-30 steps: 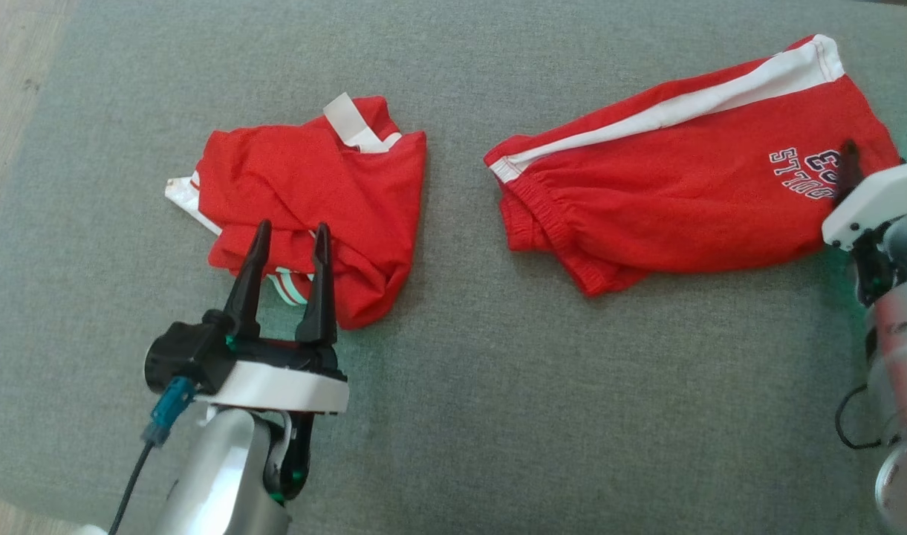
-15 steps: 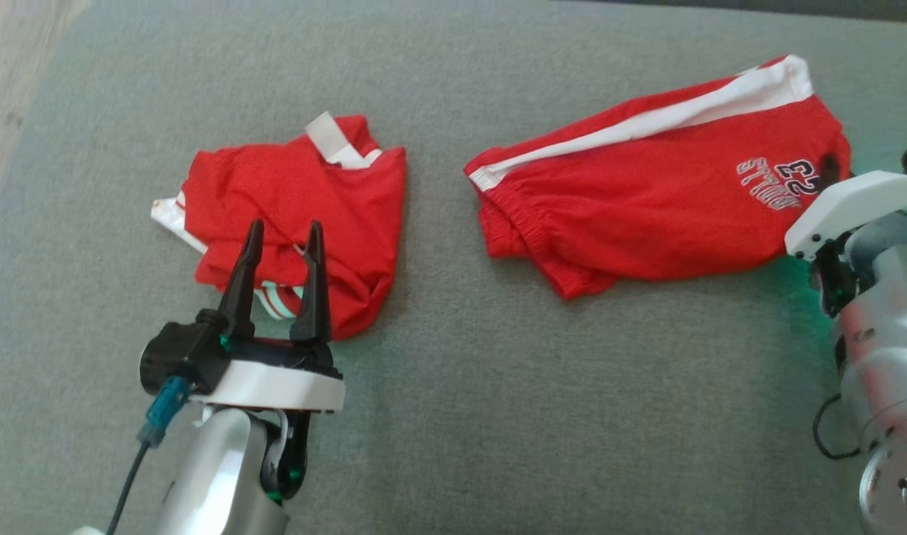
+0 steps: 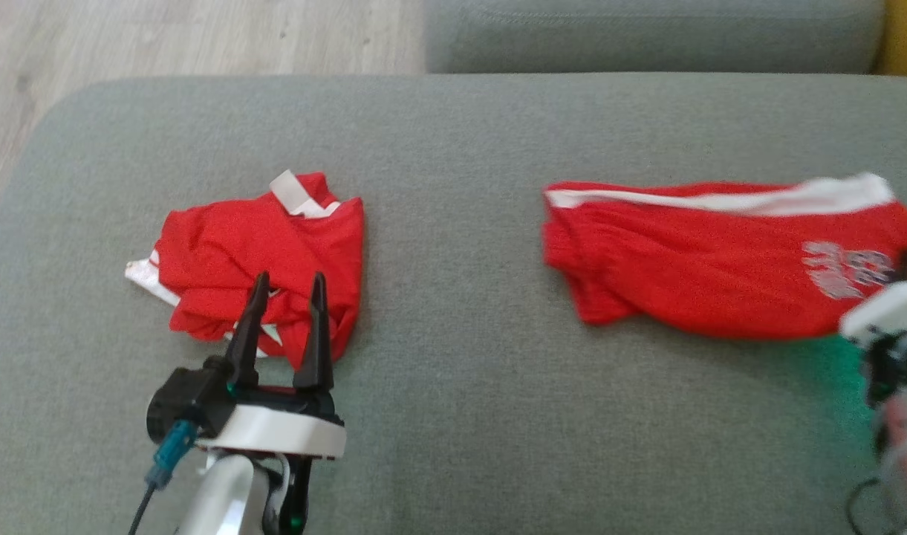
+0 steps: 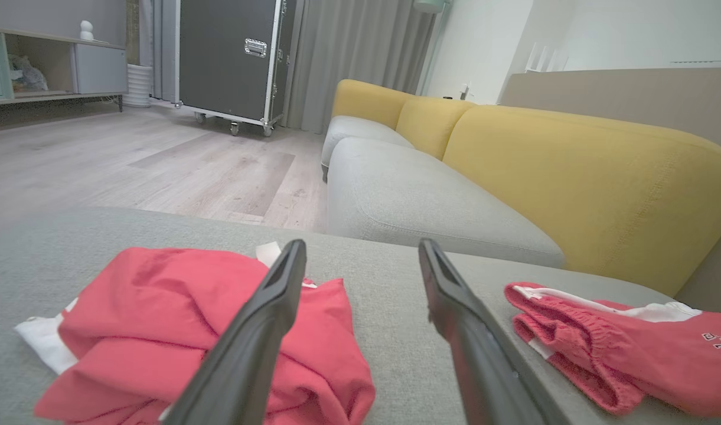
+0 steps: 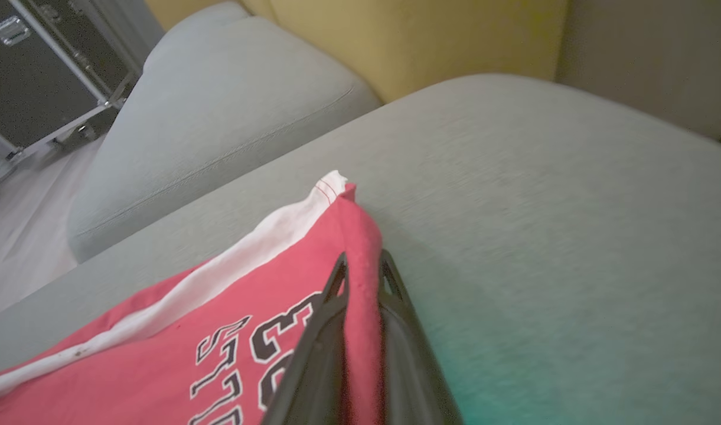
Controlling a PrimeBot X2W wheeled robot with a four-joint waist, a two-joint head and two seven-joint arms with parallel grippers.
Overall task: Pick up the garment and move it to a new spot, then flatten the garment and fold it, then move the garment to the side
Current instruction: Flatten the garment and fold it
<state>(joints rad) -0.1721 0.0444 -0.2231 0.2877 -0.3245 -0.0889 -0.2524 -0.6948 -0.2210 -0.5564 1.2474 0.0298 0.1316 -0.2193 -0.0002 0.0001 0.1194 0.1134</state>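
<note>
- My right gripper [image 5: 363,265] is pinched tight on the hem corner of the shorts [image 5: 159,354]. The left gripper [image 3: 286,286] stands wide, holding nothing, by a crumpled red top [image 3: 223,253].
- The shorts, soft red knit with a white side stripe, lie on the right of the woven grey cushion [image 3: 460,386].
- Their print blurs in my head view. The right wrist view shows "3" and some letters, with the rest hidden or cut off.

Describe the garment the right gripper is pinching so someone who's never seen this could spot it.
On the big grey cushion lie two red garments. Take the red shorts at the robot's right, laid out long. Unlike the crumpled red garment at left, they carry a white side stripe and printed lettering.
</note>
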